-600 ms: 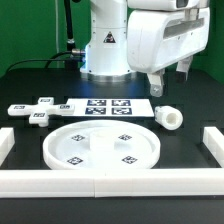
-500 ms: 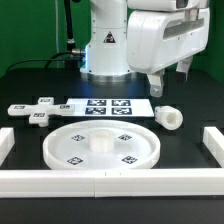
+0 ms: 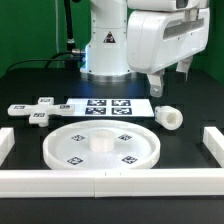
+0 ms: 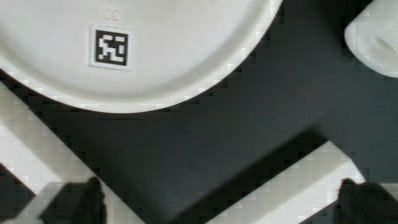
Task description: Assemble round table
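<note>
The large rimmed round disc [image 3: 101,147] lies flat at the front middle of the black table, tags up; part of it shows in the wrist view [image 4: 134,50]. The short cylinder post [image 3: 169,117] lies on its side at the exterior view's right. The cross-shaped piece [image 3: 33,110] lies at the exterior view's left. My gripper [image 3: 170,82] hangs above the table near the post, touching nothing. In the wrist view its two dark fingertips [image 4: 68,203] stand wide apart with nothing between them [image 4: 214,205].
The marker board [image 3: 105,107] lies behind the disc. White border rails run along the front [image 3: 110,182], the left [image 3: 5,140] and the right [image 3: 213,142]. The robot base [image 3: 105,45] stands at the back.
</note>
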### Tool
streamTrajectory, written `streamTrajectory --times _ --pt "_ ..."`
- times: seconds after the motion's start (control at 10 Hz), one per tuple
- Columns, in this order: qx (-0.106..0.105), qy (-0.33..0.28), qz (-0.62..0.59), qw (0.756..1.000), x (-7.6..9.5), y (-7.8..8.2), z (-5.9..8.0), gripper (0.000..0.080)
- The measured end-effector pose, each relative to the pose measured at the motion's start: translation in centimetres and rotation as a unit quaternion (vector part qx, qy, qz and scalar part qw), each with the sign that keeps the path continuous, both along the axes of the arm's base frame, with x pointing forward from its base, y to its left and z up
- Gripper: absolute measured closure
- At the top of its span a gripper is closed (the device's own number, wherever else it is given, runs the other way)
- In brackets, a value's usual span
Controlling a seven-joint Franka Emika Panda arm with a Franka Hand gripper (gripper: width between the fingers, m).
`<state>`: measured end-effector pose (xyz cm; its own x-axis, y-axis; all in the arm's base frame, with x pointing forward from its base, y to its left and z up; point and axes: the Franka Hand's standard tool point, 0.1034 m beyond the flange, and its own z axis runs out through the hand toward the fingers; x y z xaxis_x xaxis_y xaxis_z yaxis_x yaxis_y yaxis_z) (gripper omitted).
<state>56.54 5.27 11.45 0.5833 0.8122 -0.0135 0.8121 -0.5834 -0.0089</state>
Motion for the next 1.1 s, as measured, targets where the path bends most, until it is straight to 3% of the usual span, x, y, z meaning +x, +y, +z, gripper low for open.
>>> streamTrajectory --times 0.2,0.5,0.9,1.1 --pt "-0.004 0.002 0.039 0.999 -1.2 -4.3 -1.3 0.015" --pt "-0.003 -0.013 0.075 0.997 -1.3 -8.8 -4.0 0.015" --pt "-0.002 -0.009 0.062 0.998 -1.5 -8.3 -4.1 0.015" --pt "-0.001 -0.01 0.069 0.998 -1.0 -9.7 -6.8 0.015"
